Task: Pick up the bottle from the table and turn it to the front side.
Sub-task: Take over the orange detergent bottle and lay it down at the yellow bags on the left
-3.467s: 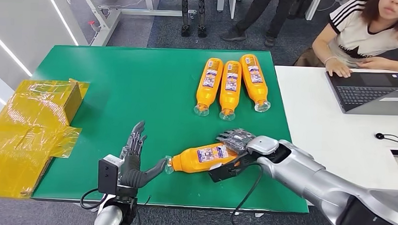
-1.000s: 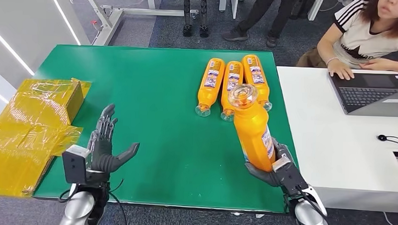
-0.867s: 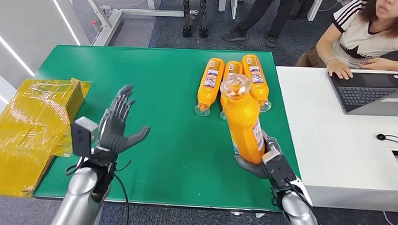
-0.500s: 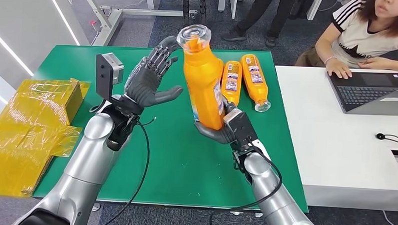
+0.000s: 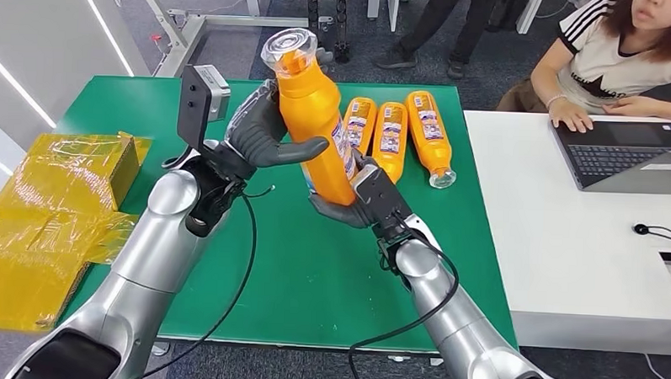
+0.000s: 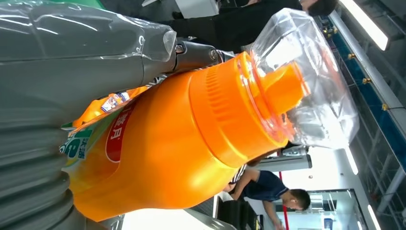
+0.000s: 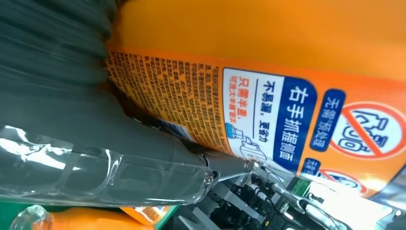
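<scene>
Item: orange bottle (image 5: 321,130), clear domed cap (image 5: 288,48) uppermost, held upright with a slight tilt above the green table (image 5: 233,144), between the two hands. Right hand (image 5: 353,203): wrapped around the bottle's lower body from beneath, fingers closed on it; the printed back label (image 7: 268,115) with its blue panels lies against the thumb (image 7: 143,153) in the right wrist view. Left hand (image 5: 262,132): set against the upper body of the bottle just below the neck, thumb (image 5: 295,150) crossing its near face, the remaining fingers behind the bottle and largely hidden; resting open against the bottle from the side opposite the right hand. In the left wrist view the ribbed orange collar (image 6: 225,110) and cap (image 6: 306,81) project beyond the hand, and a strip of label (image 6: 115,139) shows near the palm. Also present: three like orange bottles (image 5: 393,137) lying side by side on the table beyond the right hand, caps toward the robot; yellow wrapped cartons (image 5: 44,221) well out past the left arm; a white desk (image 5: 583,240) outward of the right arm, carrying a laptop (image 5: 624,157), with a seated person (image 5: 619,56) resting a hand at its keyboard.
</scene>
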Controlling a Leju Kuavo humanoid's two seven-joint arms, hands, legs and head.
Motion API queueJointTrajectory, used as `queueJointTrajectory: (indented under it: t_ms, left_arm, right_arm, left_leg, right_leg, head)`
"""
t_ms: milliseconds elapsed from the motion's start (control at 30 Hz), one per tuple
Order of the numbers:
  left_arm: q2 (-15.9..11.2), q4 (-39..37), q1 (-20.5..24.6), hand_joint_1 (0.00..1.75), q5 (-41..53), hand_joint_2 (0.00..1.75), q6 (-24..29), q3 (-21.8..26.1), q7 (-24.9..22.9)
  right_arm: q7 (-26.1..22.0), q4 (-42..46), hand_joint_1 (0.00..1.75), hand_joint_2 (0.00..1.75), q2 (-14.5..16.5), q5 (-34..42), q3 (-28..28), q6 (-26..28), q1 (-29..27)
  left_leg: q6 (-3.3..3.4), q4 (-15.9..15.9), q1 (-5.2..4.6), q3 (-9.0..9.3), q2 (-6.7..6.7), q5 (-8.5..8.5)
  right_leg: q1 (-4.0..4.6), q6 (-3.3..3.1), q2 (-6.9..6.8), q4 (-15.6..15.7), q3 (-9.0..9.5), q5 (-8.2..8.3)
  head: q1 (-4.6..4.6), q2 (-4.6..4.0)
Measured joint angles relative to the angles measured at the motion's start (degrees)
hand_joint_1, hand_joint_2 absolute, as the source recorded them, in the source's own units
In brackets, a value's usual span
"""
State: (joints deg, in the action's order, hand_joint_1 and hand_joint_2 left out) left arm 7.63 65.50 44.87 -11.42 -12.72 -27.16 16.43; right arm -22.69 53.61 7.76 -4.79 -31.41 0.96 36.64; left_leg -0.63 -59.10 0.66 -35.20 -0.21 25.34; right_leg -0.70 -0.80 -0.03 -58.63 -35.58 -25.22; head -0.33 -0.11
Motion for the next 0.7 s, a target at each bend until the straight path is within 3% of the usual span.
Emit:
queueJointTrajectory:
  t_ms: [33, 167, 633, 667, 700]
  left_arm:
    - [-0.03, -0.3, 0.28, 0.0, -0.07, 1.75, -0.01, -0.16, -0.03]
    - [-0.2, -1.3, 1.42, 1.75, -0.52, 1.75, -0.1, -1.02, -0.55]
    - [0.11, -5.79, 2.83, 1.75, -12.9, 1.75, -2.53, -2.52, -4.9]
    - [0.11, -6.0, 2.89, 1.75, -13.46, 1.75, -2.52, -2.53, -5.17]
    - [0.1, -6.21, 2.94, 1.75, -13.88, 1.75, -2.5, -2.55, -5.37]
  right_arm:
    - [0.03, -0.28, 1.75, 1.75, 0.0, -0.06, -0.16, -0.04, 0.26]
    - [0.04, -1.26, 1.75, 1.75, 0.0, -0.02, -0.42, -0.08, 1.18]
    - [-0.05, -3.84, 1.75, 1.75, -0.04, -0.03, -0.55, -0.16, 1.72]
    - [-0.06, -3.99, 1.47, 1.75, -0.04, -0.02, -0.55, -0.16, 1.72]
    - [-0.08, -4.14, 1.04, 1.75, -0.04, -0.01, -0.55, -0.16, 1.72]
  left_leg:
    - [0.0, 0.0, 0.0, 0.0, 0.0, 0.0]
    - [0.0, 0.0, 0.0, 0.0, 0.0, 0.0]
    - [0.0, 0.0, 0.0, 0.0, 0.01, 0.0]
    - [0.0, 0.0, 0.0, 0.0, 0.01, 0.0]
    - [0.0, 0.0, 0.0, 0.0, 0.01, 0.0]
  right_leg:
    - [0.0, 0.0, 0.0, 0.0, 0.0, 0.0]
    - [0.0, 0.0, 0.0, 0.0, -0.01, 0.0]
    - [0.0, 0.0, 0.01, 0.0, -0.03, 0.0]
    - [0.0, 0.0, 0.02, 0.0, -0.03, 0.0]
    - [0.0, 0.0, 0.01, 0.0, -0.03, 0.0]
  head:
    - [0.0, 0.0]
    - [0.0, 0.0]
    - [0.0, 0.0]
    - [0.0, 0.0]
    - [0.0, 0.0]
